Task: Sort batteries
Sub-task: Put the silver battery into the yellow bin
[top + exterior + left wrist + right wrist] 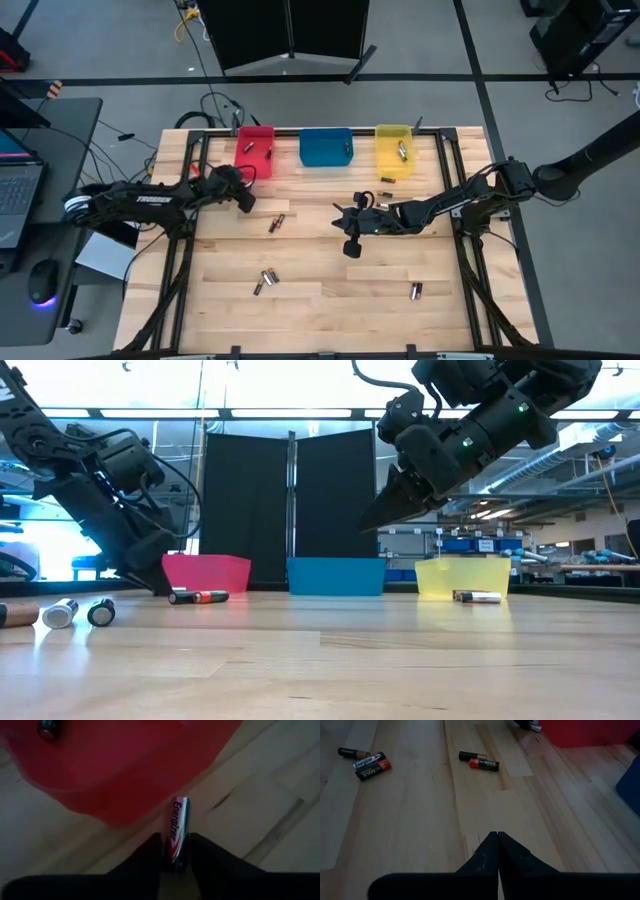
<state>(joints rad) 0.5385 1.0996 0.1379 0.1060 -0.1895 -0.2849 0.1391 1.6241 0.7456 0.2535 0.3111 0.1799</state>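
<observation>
My left gripper (243,200) is at the near side of the red bin (254,150), low over the wood, closing on an Energizer battery (177,827). My right gripper (340,213) hangs shut and bare above the table's middle (365,525). Loose batteries lie on their sides on the wood: a pair (276,222) between the two grippers, a cluster (265,281) nearer the front, two (416,291) at the front right, and some (387,180) by the yellow bin (394,148). Each bin, the blue one (326,147) too, holds batteries. My left gripper is about to pinch the Energizer battery's two long sides (176,851) between its two fingers, near the battery's rear end. The fingers slant down from the table's left and lie along the battery, whose far end (181,802) sticks out toward the red bin. Lifted or on the wood, I cannot tell.
The three bins stand in a row along the far edge. Dark frame rails (452,170) run along the table's sides. A laptop and a mouse sit on a desk (40,200) left of the table. Bare wood (340,300) lies between the front batteries.
</observation>
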